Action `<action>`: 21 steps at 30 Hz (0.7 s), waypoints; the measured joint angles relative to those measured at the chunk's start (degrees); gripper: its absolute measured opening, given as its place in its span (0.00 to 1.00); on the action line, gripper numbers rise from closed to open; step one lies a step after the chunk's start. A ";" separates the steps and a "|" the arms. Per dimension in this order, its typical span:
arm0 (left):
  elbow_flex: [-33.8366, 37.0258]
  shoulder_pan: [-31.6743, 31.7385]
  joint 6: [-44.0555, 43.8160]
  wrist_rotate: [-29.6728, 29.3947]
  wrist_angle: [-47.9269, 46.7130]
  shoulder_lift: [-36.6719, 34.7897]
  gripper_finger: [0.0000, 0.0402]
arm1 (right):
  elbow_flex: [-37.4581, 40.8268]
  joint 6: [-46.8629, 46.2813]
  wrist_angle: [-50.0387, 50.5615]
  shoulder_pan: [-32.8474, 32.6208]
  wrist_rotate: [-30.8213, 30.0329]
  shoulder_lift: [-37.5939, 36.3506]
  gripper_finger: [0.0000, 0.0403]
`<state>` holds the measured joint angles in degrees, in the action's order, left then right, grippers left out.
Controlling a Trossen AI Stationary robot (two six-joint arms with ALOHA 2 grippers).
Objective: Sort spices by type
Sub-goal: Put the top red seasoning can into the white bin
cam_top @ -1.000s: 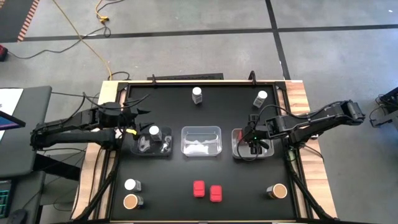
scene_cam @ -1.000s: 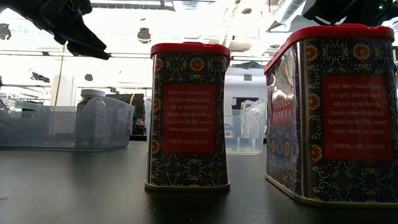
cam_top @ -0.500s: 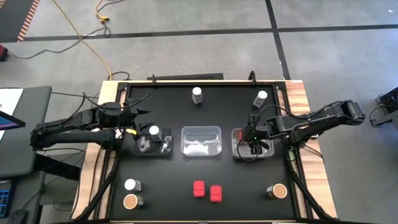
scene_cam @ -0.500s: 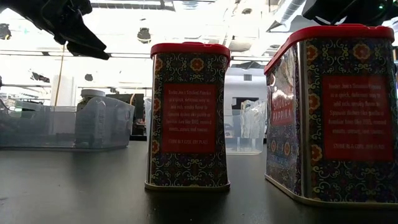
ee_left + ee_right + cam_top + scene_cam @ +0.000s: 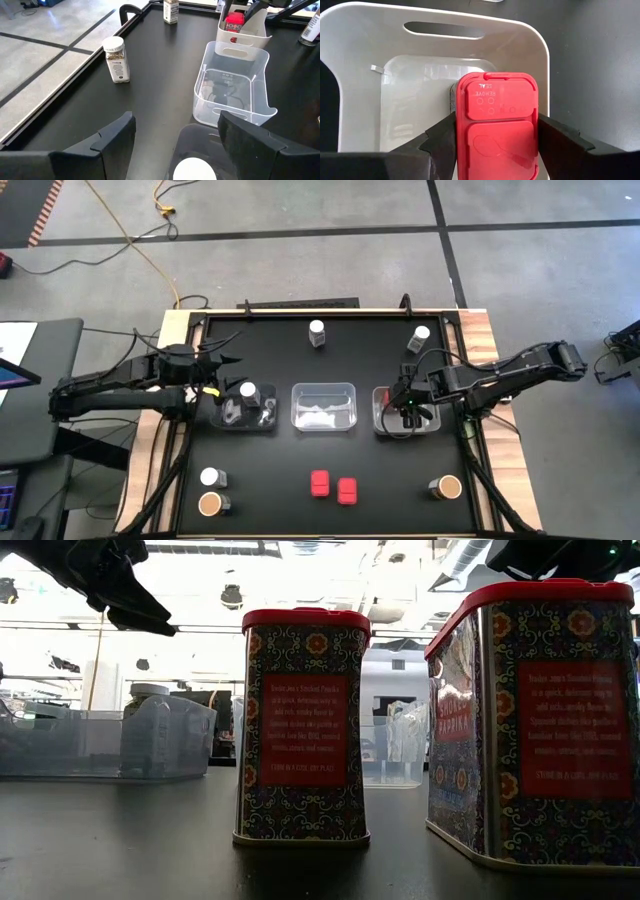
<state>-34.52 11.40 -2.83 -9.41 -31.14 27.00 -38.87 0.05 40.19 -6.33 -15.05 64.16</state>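
Observation:
My right gripper (image 5: pixel 497 145) is shut on a red-lidded spice tin (image 5: pixel 497 127) inside the white right tray (image 5: pixel 382 418). My left gripper (image 5: pixel 175 140) is open and touches nothing. It hangs at the left end of the clear left tray (image 5: pixel 232 420), which holds a white-capped jar (image 5: pixel 248 392); that jar's cap (image 5: pixel 195 170) shows just past the fingers. The middle tray (image 5: pixel 323 406) holds no spice. Two more red tins (image 5: pixel 333 486) stand upright near the table's near edge. My right gripper pinches the red tin between its two fingers (image 5: pixel 440 135), one on each long side just below the lid (image 5: pixel 470 100). The fingers come from above, pointing down. The tin is upright within the tray's walls; whether its base rests on the tray floor is hidden.
White-capped jars stand at the far edge (image 5: pixel 317 332), far right (image 5: pixel 420 337) and near left (image 5: pixel 212 477). Tan-topped jars stand near left (image 5: pixel 210 503) and near right (image 5: pixel 449 487). The table has a raised rim. In the low view the two tins (image 5: pixel 305 725) fill the foreground.

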 joint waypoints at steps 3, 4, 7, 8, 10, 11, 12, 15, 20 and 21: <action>0.00 0.00 0.01 -0.02 0.00 0.00 0.67 | 0.00 -0.01 0.01 0.00 0.00 0.00 0.67; 0.00 -0.01 0.00 -0.02 -0.01 -0.01 0.67 | 0.00 -0.02 -0.01 0.00 0.00 0.00 0.68; 0.00 -0.02 0.00 -0.01 -0.02 0.00 0.67 | 0.00 -0.04 0.01 -0.02 0.06 0.00 0.73; 0.00 0.00 0.02 0.01 -0.02 0.00 0.67 | 0.00 -0.02 -0.01 -0.02 0.04 0.00 0.75; 0.00 0.00 0.01 0.00 -0.02 0.00 0.67 | 0.00 -0.04 -0.01 -0.02 0.04 0.00 0.79; 0.00 -0.01 0.00 0.00 -0.02 0.00 0.67 | 0.00 -0.02 -0.01 -0.02 0.04 0.00 0.81; 0.00 0.00 0.00 -0.01 -0.02 0.00 0.67 | 0.00 -0.02 0.01 -0.02 0.04 0.00 0.84; 0.00 0.00 0.02 0.01 -0.02 0.00 0.67 | 0.00 -0.03 0.01 -0.02 0.04 0.00 0.88; 0.00 -0.01 0.00 -0.01 -0.02 0.00 0.67 | -0.96 -0.04 0.87 -0.02 0.02 0.00 0.91; 0.00 -0.01 0.00 -0.01 -0.03 -0.01 0.67 | -1.57 -0.02 1.26 -0.02 0.02 0.00 0.91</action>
<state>-34.52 11.39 -2.83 -9.43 -31.16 26.99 -40.44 0.03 41.45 -6.35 -15.03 64.16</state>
